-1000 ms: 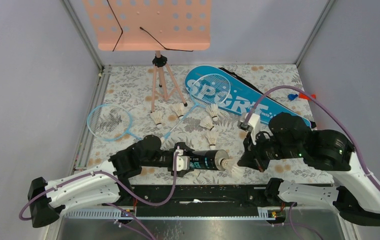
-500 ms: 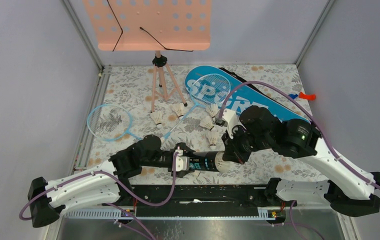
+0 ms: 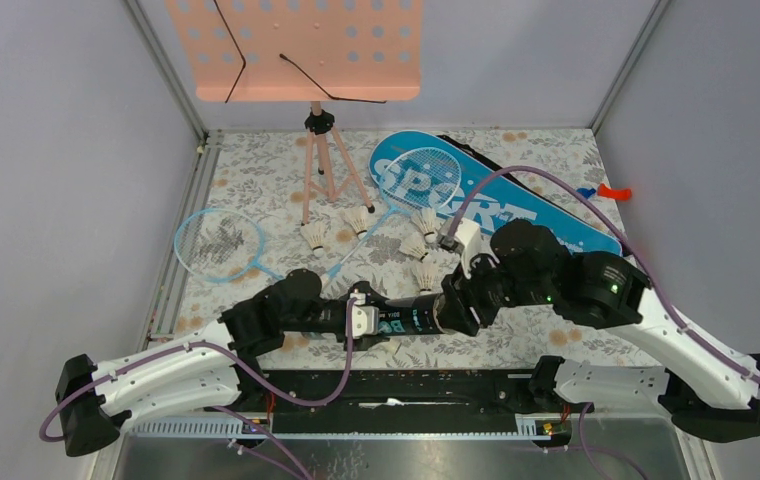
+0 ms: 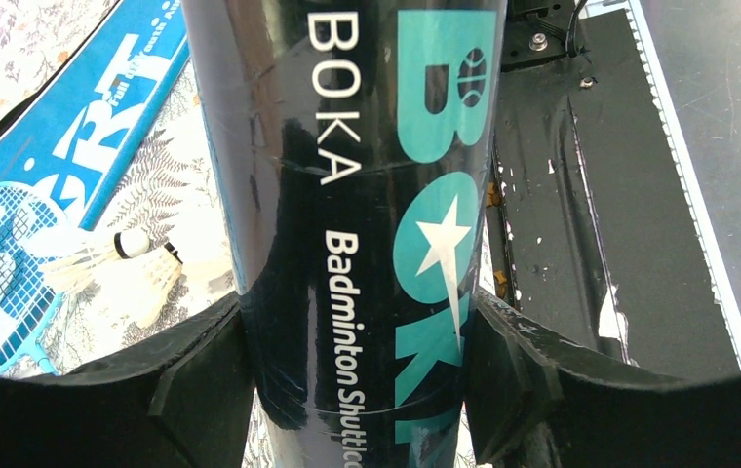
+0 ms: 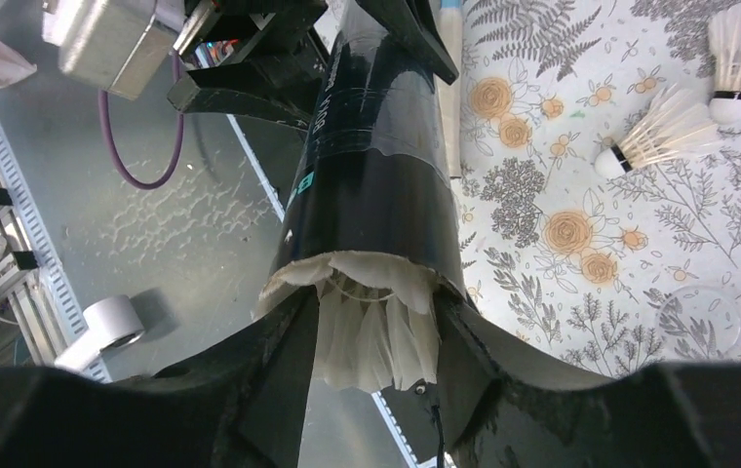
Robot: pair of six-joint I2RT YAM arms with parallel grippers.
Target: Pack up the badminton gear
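The black tube [image 3: 408, 320] is gripped by the left claw [image 3: 364, 322] over the counter's [image 3: 256, 175] near edge. The right claw [image 5: 376, 366], jaws parted, is set around its mouth, where a shuttlecock [image 5: 376, 327] protrudes. Loose shuttlecocks [image 3: 423, 275], rackets [image 3: 218, 243] and the bag [image 3: 516, 205] lie beyond.

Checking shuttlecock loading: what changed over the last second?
The right gripper moved left and pushed its shuttlecock into the mouth of the black BOKA tube, then opened its jaws. The left gripper kept holding the tube; the loose shuttlecocks, rackets and bag stayed put.
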